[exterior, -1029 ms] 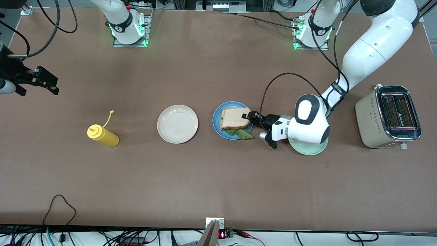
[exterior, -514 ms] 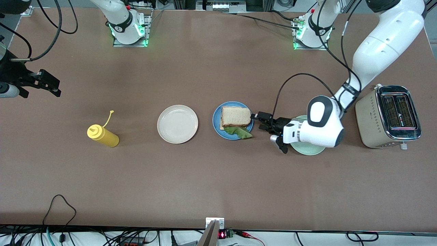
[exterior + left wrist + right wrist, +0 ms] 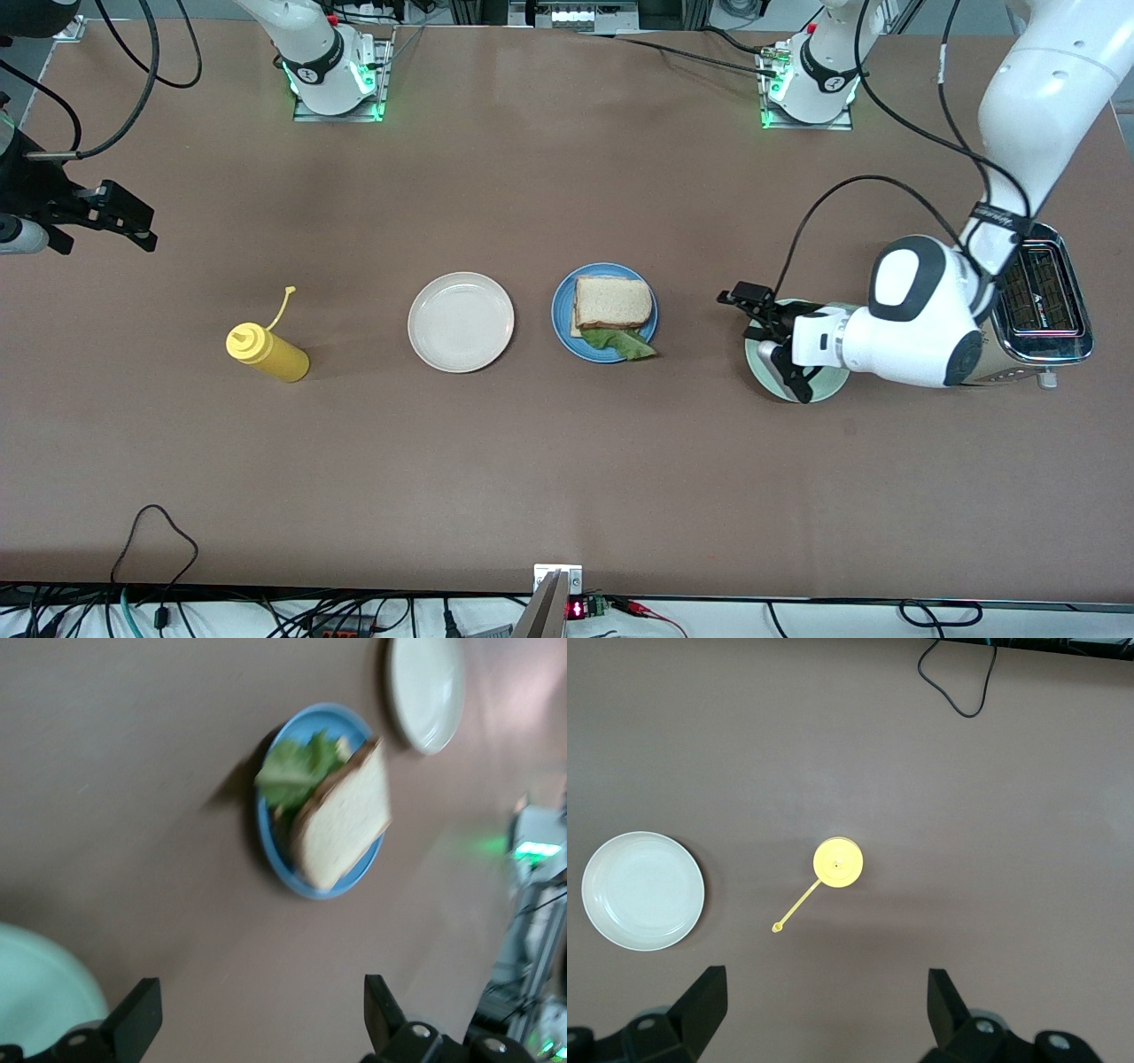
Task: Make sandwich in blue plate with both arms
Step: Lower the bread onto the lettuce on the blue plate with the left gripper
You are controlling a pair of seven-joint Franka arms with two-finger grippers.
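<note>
over the mint-green plate [image 3: 785, 383] hangs the left gripper [image 3: 766, 341], fingers apart, empty — the sandwich [image 3: 611, 304] sits on the blue plate [image 3: 562, 312] just beside it; right gripper [image 3: 120, 217] waits open, well apart.

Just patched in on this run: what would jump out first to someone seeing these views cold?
The sandwich sits finished on the blue plate mid-table, lettuce poking out toward the front camera. The left gripper hangs open and empty over the mint-green plate beside the toaster. The right gripper waits open above the table's right-arm end.
</note>
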